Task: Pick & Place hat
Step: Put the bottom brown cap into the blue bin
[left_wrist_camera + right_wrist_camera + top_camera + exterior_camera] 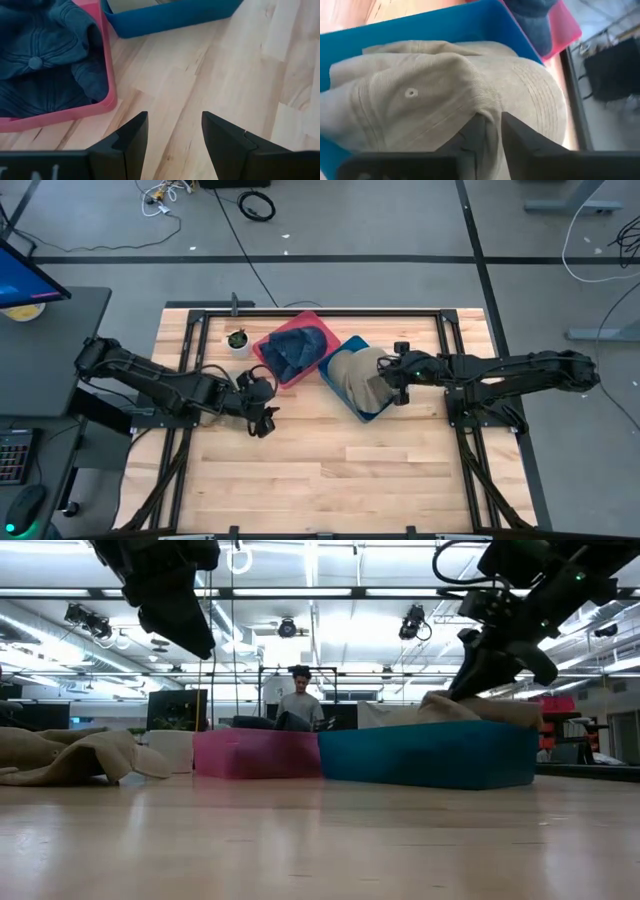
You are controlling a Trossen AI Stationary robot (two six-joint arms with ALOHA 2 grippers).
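A beige hat (pixel 358 370) lies in the blue bin (pixel 345 402); in the right wrist view its crown (pixel 420 95) fills the bin (pixel 420 27). My right gripper (pixel 385 387) reaches into that bin from the table's right and is shut on the hat. Dark blue hats (pixel 297 345) lie in the pink bin (pixel 262 350), also seen in the left wrist view (pixel 45 65). My left gripper (pixel 263 417) hovers open over bare wood (pixel 175 131), near the pink bin's near side, touching nothing. My right gripper (pixel 492 127) pinches a raised fold of the beige hat's cloth (pixel 487 112) between its two fingers (pixel 520 135). The fingers slant down from the table's right. The rest of the hat lies in the blue bin, its crown bulging above the rim (pixel 480 708).
A small white pot with a plant (pixel 237 340) stands left of the pink bin. Beige cloth (pixel 70 755) lies on the table at the low view's left. Open wood spreads across the table's near half (pixel 330 470). A person (pixel 298 700) stands in the room behind.
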